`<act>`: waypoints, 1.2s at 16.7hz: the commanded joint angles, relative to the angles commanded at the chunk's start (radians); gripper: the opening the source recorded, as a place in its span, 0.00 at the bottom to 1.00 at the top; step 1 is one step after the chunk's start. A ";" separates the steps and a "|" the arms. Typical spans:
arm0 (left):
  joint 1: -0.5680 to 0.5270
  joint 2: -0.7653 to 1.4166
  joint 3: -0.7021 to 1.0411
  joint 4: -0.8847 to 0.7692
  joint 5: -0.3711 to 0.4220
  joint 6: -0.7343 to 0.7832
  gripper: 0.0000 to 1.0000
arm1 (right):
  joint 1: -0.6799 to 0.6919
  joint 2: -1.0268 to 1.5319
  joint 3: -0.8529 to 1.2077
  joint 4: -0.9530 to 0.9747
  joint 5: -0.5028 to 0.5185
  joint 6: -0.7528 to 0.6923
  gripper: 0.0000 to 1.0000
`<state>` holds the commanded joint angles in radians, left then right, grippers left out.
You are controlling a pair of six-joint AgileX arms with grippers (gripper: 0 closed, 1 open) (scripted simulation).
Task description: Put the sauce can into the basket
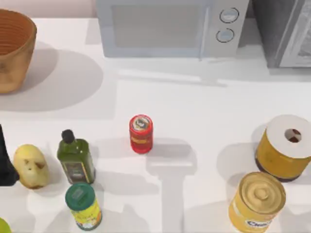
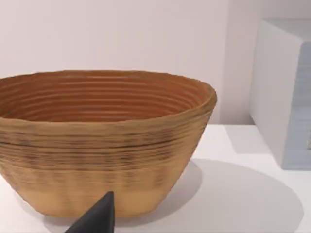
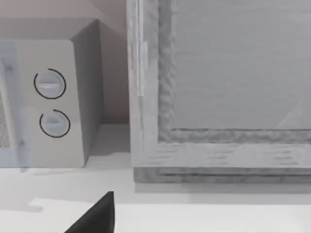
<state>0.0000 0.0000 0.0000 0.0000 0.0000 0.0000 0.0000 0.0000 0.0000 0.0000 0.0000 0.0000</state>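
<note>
At the table's far left corner the basket (image 1: 13,48) stands upright, ribbed orange inside, tan outside; the left wrist view faces its wall (image 2: 104,160) from close by. The left arm (image 1: 6,162) is a dark shape at the table's left edge. Near it lie a yellowish potato (image 1: 30,166), then a green oil bottle (image 1: 74,156) with a dark label, and a green-lidded yellow jar (image 1: 83,206); no writing on them can be read. The sauce can (image 1: 141,134) stands upright near the middle, well apart from the basket, red with an orange band. Behind it is a microwave (image 1: 170,26) with two dials. At the right stand a paper-roll-like yellow cylinder (image 1: 284,146) and a yellow tin (image 1: 256,203) with illegible dark lettering. Whether either gripper is apart or together cannot be told.
</note>
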 joint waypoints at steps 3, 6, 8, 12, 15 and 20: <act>-0.010 0.009 0.008 -0.001 0.010 0.008 1.00 | 0.000 0.000 0.000 0.000 0.000 0.000 1.00; -0.090 0.100 0.089 -0.017 0.099 0.077 1.00 | 0.000 0.000 0.000 0.000 0.000 0.000 1.00; -0.162 0.213 0.186 -0.030 0.193 0.149 1.00 | 0.000 0.000 0.000 0.000 0.000 0.000 1.00; -0.286 0.544 0.438 -0.066 0.378 0.326 1.00 | 0.000 0.000 0.000 0.000 0.000 0.000 1.00; -0.337 0.826 0.629 -0.123 0.479 0.481 1.00 | 0.000 0.000 0.000 0.000 0.000 0.000 1.00; -0.326 1.320 0.865 -0.266 0.539 0.745 1.00 | 0.000 0.000 0.000 0.000 0.000 0.000 1.00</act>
<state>-0.3257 1.3202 0.8653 -0.2664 0.5388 0.7451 0.0000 0.0000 0.0000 0.0000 0.0000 0.0000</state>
